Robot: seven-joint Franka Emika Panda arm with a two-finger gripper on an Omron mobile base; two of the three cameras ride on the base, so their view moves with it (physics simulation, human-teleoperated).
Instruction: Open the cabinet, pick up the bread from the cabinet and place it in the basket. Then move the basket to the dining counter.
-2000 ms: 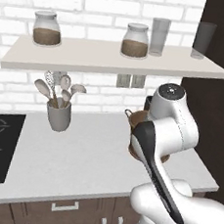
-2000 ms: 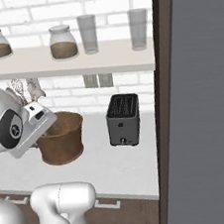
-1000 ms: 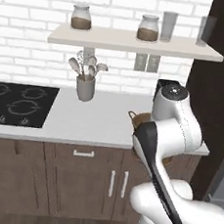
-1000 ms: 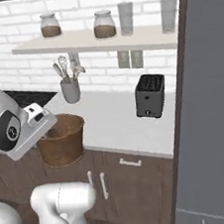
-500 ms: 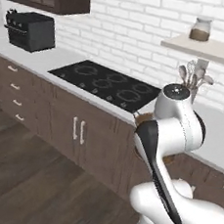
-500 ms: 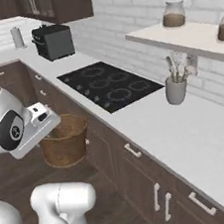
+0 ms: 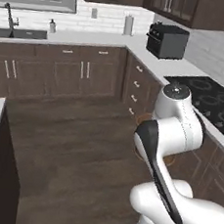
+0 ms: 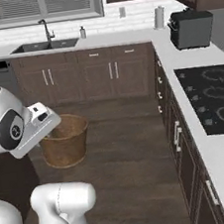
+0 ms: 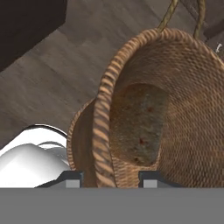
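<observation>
The claw (image 9: 105,178) is closed on the rim of the wicker basket (image 9: 175,113), one finger tip (image 9: 72,178) outside the wall and the other inside, so the woven edge sits pinched between them. In the right base view the basket (image 8: 64,141) hangs at the end of the arm above the dark wood floor (image 8: 138,180), well clear of the kitchen bench (image 8: 207,136) with the black cooktop (image 8: 214,98) on the right. The bread (image 9: 138,122) lies inside against the basket's bottom. The basket looks light and stiff enough to carry by its rim, but a one-sided hold probably lets it tilt, and the loose loaf could slide. A steady, level carry seems wise.
</observation>
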